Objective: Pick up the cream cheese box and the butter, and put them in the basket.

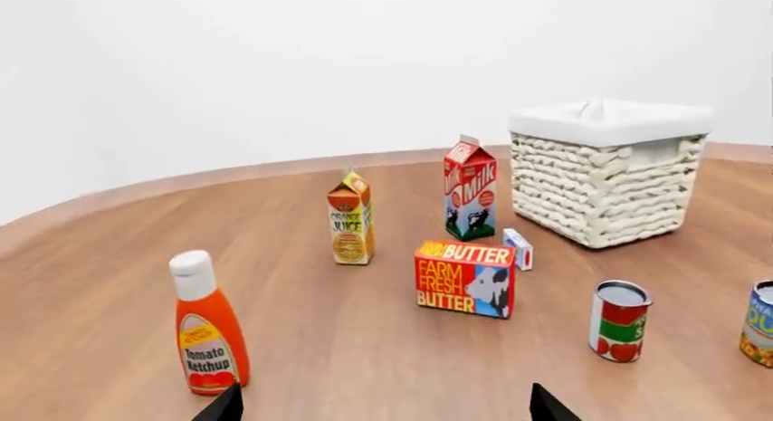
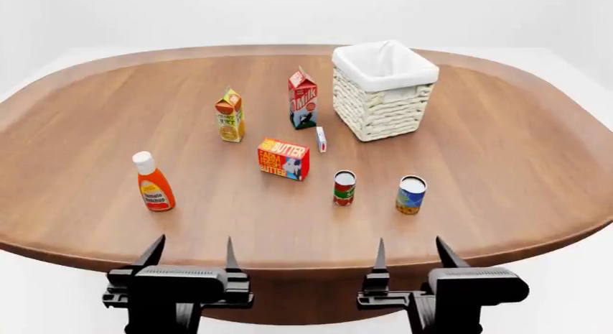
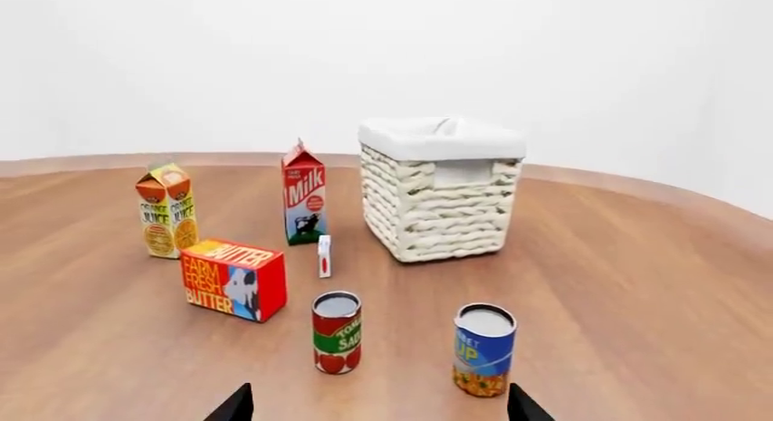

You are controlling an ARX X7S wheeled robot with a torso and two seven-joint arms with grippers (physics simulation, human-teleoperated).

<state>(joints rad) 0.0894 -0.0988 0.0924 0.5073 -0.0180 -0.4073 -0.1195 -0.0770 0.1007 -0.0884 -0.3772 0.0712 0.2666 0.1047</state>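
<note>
Butter (image 2: pixel 283 159) lies ahead between both arms, long axis crosswise, cream cheese box (image 2: pixel 322 138) just behind; left gripper (image 2: pixel 192 253) nearer. Both grippers' fingers apart, empty.

Woven wicker basket (image 2: pixel 383 104) on smooth wooden table (image 2: pixel 517 169).

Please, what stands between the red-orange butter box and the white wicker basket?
Between the red-orange butter box and the white woven wicker basket stands only the small slim white cream cheese box, upright on the wooden table. The head view shows this best.
</note>
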